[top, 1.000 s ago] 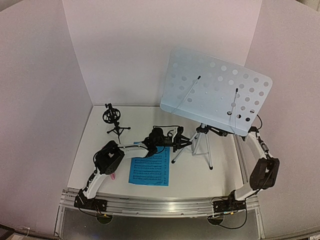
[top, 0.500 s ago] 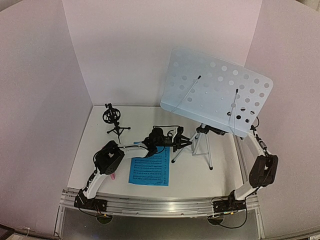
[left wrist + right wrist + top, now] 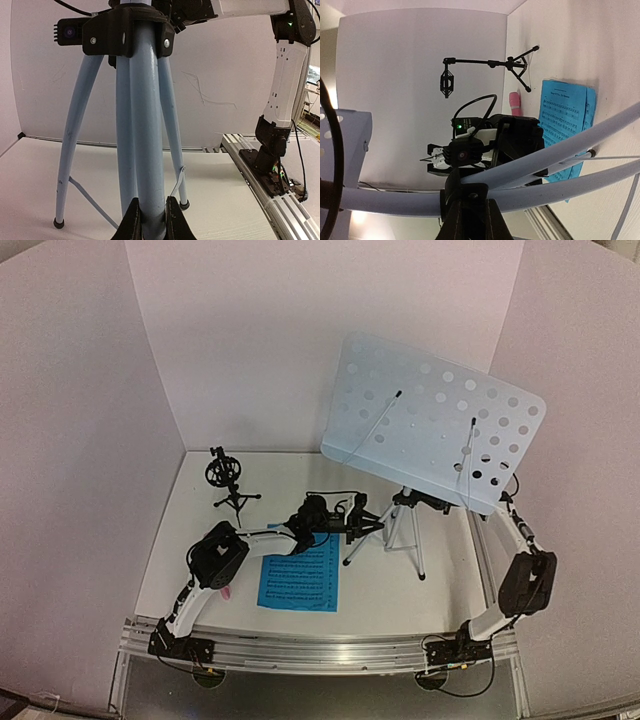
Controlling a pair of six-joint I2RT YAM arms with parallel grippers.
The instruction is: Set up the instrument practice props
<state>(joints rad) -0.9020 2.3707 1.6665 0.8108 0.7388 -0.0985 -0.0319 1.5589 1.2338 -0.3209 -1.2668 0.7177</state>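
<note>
Left gripper [image 3: 151, 206] jaws clamping music stand [image 3: 432, 425] leg [image 3: 147, 125]; right gripper [image 3: 470, 206] jaws gripping stand's black hub [image 3: 468, 192]. Stand standing upright on counter [image 3: 400, 592], blue sheets [image 3: 298, 578] lying beside.

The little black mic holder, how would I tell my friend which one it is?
Start at the tall music stand, its pale desk full of holes, on the right of the table. Look across to the far left corner by the back wall: the mic holder stands there alone. It is the only small all-black tripod, with a round ring on top.
</note>
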